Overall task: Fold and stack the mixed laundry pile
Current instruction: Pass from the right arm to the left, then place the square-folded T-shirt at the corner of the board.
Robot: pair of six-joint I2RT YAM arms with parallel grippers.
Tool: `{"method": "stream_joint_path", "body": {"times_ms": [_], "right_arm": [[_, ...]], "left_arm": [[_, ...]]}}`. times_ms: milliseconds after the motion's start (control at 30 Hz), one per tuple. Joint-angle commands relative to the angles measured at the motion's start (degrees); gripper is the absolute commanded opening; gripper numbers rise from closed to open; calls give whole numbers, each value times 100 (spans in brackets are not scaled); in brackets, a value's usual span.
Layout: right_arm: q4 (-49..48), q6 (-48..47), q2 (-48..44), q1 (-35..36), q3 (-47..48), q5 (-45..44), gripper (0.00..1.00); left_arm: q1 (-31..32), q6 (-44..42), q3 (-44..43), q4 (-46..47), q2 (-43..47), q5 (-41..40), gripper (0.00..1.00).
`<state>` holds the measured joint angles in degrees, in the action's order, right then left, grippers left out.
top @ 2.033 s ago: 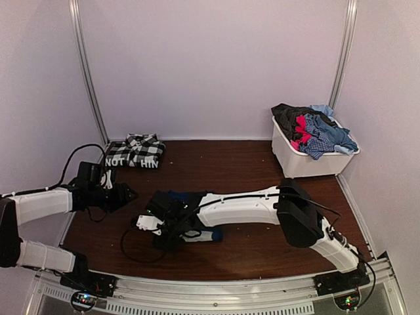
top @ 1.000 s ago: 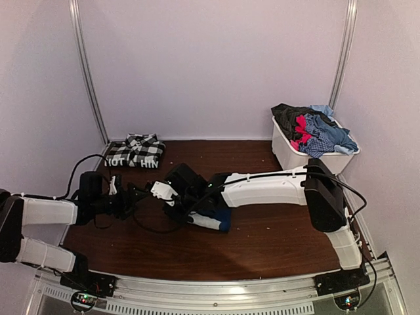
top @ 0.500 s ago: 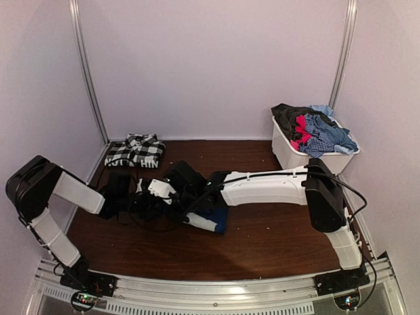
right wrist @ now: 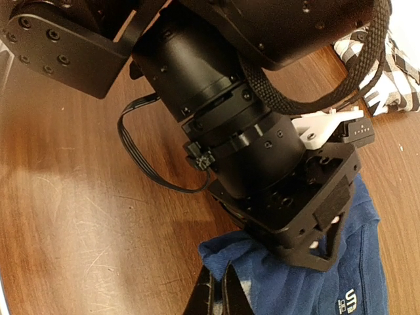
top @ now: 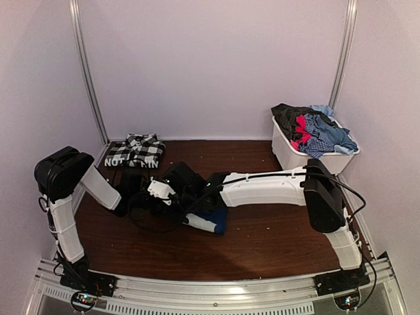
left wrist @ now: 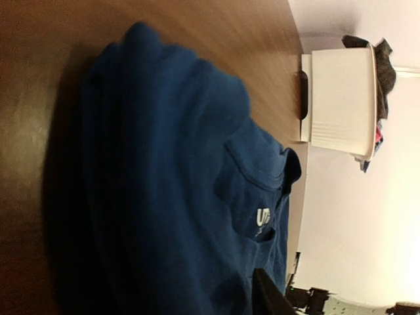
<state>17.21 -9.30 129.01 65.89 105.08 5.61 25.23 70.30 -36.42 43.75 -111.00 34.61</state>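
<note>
The navy blue garment (top: 211, 218) lies bunched on the table's middle; it fills the left wrist view (left wrist: 170, 197) and shows white lettering. My right gripper (right wrist: 222, 296) is shut on a corner of it (right wrist: 289, 285), low over the table; it shows in the top view (top: 176, 200). My left gripper (top: 147, 200) sits right beside it, pressed onto the same garment (right wrist: 320, 237); only one dark finger (left wrist: 269, 298) shows, but the gripper is partly open; whether it is closing is unclear. The folded black-and-white checked shirt (top: 134, 151) lies at the back left.
The white bin (top: 308, 157) at the back right holds red, light blue plaid and dark grey clothes (top: 315, 128); it also shows in the left wrist view (left wrist: 341, 98). The two wrists and a black cable (right wrist: 141, 161) crowd together left of centre.
My left arm has folded up and swung its gripper rightwards to the navy garment, next to the right gripper. The right gripper lifted back from the front and has since held still.
</note>
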Motion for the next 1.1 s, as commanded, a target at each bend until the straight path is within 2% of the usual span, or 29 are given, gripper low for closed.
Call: {"method": "stream_joint_path", "body": {"times_ms": [0, 33, 67, 233, 333, 467, 567, 700, 800, 1067], "right_arm": [[-235, -40, 5, 47, 3, 16, 0], [-254, -25, -40, 47, -64, 17, 4], [-291, 2, -119, 47, -161, 13, 9], [-801, 306, -842, -110, -1076, 13, 41], [-1258, 622, -1356, -321, -1777, 67, 61], [-2019, 1367, -1921, -598, -2725, 42, 74], [-2532, 1909, -2127, -682, -3331, -212, 76], [-3392, 2760, -2359, -661, -4311, -204, 77], [-3816, 3000, -2550, -580, -4811, -100, 79], [-3760, 2916, -2622, -410, -5047, -146, 80]], "left_arm": [[34, -238, -104, 37, -151, 104, 17], [34, -485, -209, -362, -85, 54, 6], [34, -832, -407, -990, -6, -84, 0], [43, -2945, -1856, -4504, 263, -1463, 0], [43, -3814, -2757, -5638, 255, -2290, 0], [43, -4608, -3986, -6734, -27, -3307, 0], [35, -5084, -5102, -7498, -513, -3903, 0], [-30, -5749, -6372, -8009, -1034, -4433, 0], [-226, -5973, -7223, -8225, -1409, -4373, 0], [-549, -6316, -8998, -8622, -2116, -4251, 0]]}}
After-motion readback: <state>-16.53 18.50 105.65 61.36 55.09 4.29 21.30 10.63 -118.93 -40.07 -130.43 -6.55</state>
